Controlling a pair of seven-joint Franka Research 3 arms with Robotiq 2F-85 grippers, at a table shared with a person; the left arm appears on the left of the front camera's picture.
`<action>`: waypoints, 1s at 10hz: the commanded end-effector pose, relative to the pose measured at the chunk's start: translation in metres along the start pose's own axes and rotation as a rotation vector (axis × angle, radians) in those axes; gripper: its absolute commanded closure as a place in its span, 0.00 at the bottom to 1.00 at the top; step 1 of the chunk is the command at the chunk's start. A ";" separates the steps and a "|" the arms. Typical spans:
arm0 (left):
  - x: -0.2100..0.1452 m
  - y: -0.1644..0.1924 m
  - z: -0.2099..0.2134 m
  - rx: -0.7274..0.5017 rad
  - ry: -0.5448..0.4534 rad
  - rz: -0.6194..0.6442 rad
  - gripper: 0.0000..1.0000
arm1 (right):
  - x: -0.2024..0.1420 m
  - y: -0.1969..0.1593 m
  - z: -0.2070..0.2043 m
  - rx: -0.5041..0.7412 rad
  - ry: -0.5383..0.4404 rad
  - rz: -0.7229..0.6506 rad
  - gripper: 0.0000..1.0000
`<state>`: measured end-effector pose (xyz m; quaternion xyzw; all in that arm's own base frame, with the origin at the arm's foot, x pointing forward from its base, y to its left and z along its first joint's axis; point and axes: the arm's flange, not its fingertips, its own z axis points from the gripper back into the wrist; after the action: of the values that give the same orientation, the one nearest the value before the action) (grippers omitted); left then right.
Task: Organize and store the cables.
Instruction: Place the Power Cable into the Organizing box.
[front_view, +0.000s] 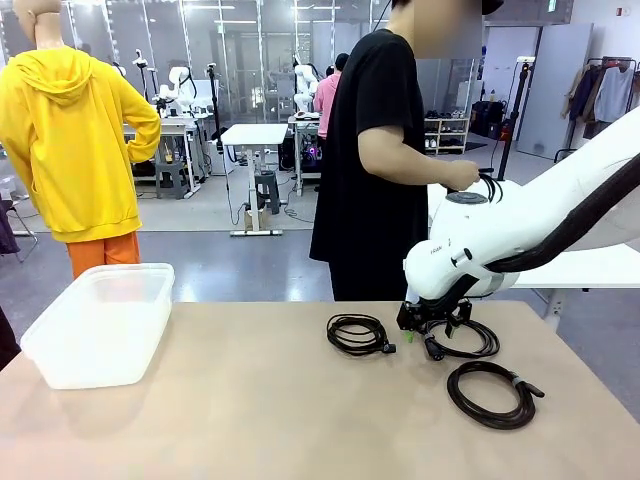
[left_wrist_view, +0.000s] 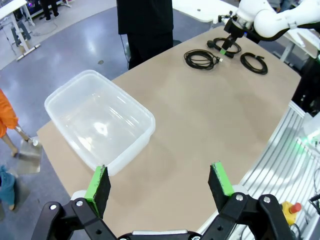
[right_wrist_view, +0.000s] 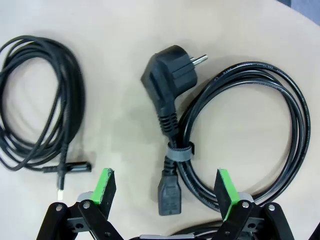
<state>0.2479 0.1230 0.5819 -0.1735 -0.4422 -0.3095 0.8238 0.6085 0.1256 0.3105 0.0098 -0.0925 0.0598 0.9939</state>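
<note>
**Cables:** three coils, laid flat on the tan table, right of its middle.

1. Power cord coil: black and round, bound by a grey band. Its angled two-pin plug is laid just outside the loop. The coil is located directly beneath the right gripper, whose green-padded fingers are spread wide on either side of the cord's socket end. Nothing is gripped.
2. Thin coil: loosely wound and set just beside the power cord coil, toward the table's middle, not touching it.
3. Thick coil: placed nearer the robot's edge, close to the power cord coil.

**Further item:** a black cord is seen looped at a person's hand, beyond the far edge.

**Clear plastic tub**: stood at the left end of the table, well apart from the coils.

**Left gripper**: held above the table near the tub, its fingers set wide apart with nothing between them.
</note>
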 end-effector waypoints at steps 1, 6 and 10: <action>0.000 0.000 0.000 -0.014 -0.011 -0.010 0.00 | 0.015 0.003 -0.007 -0.031 0.012 -0.052 0.00; 0.000 0.000 0.000 -0.014 -0.011 -0.010 0.00 | 0.024 -0.002 -0.019 -0.056 0.026 -0.060 1.00; 0.000 0.000 0.000 -0.014 -0.011 -0.010 0.00 | 0.025 -0.002 -0.016 -0.064 0.040 -0.070 1.00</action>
<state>0.2479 0.1230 0.5819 -0.1735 -0.4422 -0.3095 0.8238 0.6320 0.1239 0.3011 0.0029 -0.0823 0.0406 0.9958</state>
